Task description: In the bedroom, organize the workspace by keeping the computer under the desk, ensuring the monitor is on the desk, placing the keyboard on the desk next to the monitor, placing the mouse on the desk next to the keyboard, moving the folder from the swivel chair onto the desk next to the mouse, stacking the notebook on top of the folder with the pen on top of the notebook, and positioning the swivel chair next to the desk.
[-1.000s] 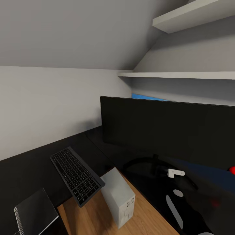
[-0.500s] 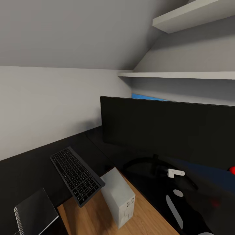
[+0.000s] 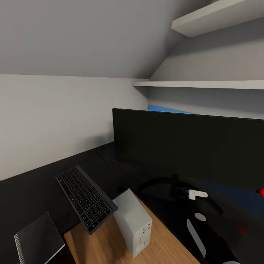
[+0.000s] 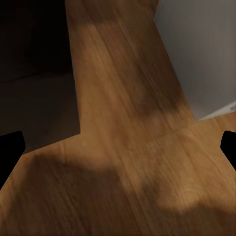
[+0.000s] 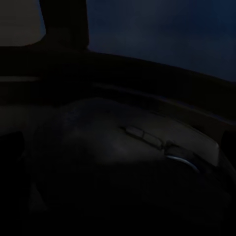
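Note:
The wide black monitor [image 3: 190, 146] stands on the black desk [image 3: 33, 190], with its curved stand [image 3: 161, 183] below it and a red dot [image 3: 261, 191] at its lower corner. The black keyboard [image 3: 86, 203] lies at an angle and hangs over the desk's inner edge. A dark grey notebook [image 3: 36, 240] rests at the near left of the desk. The light grey computer [image 3: 134, 222] stands on the floor below the keyboard. The dark mouse [image 5: 142, 147] lies close up between the fingers of my open right gripper [image 5: 118, 147]. My left gripper [image 4: 118, 147] hangs open over the wooden floor beside the computer [image 4: 196, 49].
White wall shelves [image 3: 205, 83] run above the monitor under a sloped ceiling. A blue surface [image 3: 165, 109] shows behind the monitor's top edge and below it; I cannot tell what it is. My dark right arm [image 3: 205, 231] crosses the lower right, over the black desk.
The keyboard and the notebook sit very slightly further toward the lower left of the head view. The monitor, computer and right arm look unchanged.

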{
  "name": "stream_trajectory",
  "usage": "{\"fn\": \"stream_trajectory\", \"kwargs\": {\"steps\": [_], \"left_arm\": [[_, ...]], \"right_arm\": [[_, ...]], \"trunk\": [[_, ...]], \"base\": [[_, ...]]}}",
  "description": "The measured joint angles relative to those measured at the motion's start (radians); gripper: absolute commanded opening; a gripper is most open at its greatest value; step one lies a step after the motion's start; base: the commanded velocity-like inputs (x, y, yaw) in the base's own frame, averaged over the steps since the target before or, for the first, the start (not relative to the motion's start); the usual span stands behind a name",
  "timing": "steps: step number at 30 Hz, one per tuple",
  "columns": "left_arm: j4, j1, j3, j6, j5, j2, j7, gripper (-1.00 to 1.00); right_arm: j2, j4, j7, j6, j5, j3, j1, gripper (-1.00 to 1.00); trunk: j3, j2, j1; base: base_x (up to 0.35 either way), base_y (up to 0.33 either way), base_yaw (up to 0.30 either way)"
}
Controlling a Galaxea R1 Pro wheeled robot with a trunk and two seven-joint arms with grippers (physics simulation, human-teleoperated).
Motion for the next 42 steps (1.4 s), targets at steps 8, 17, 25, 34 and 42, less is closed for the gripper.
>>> {"fn": "stream_trajectory", "kwargs": {"steps": [8, 17, 25, 34, 42], "left_arm": [[0.000, 0.000, 0.000, 0.000, 0.000, 0.000, 0.000, 1.00], [0.000, 0.000, 0.000, 0.000, 0.000, 0.000, 0.000, 1.00], [0.000, 0.000, 0.000, 0.000, 0.000, 0.000, 0.000, 1.00], [0.000, 0.000, 0.000, 0.000, 0.000, 0.000, 0.000, 1.00], [0.000, 0.000, 0.000, 0.000, 0.000, 0.000, 0.000, 1.00]], "right_arm": [[0.000, 0.000, 0.000, -0.001, 0.000, 0.000, 0.000, 1.00], [0.000, 0.000, 0.000, -0.001, 0.000, 0.000, 0.000, 1.00], [0.000, 0.000, -0.002, 0.000, 0.001, 0.000, 0.000, -1.00], [0.000, 0.000, -0.002, 0.000, 0.001, 0.000, 0.000, -1.00], [0.000, 0.000, -0.001, 0.000, 0.001, 0.000, 0.000, -1.00]], "trunk": [[0.000, 0.000, 0.000], [0.000, 0.000, 0.000], [0.000, 0.000, 0.000], [0.000, 0.000, 0.000], [0.000, 0.000, 0.000]], "base": [[0.005, 0.000, 0.000], [0.000, 0.000, 0.000], [0.000, 0.000, 0.000], [0.000, 0.000, 0.000], [0.000, 0.000, 0.000]]}}
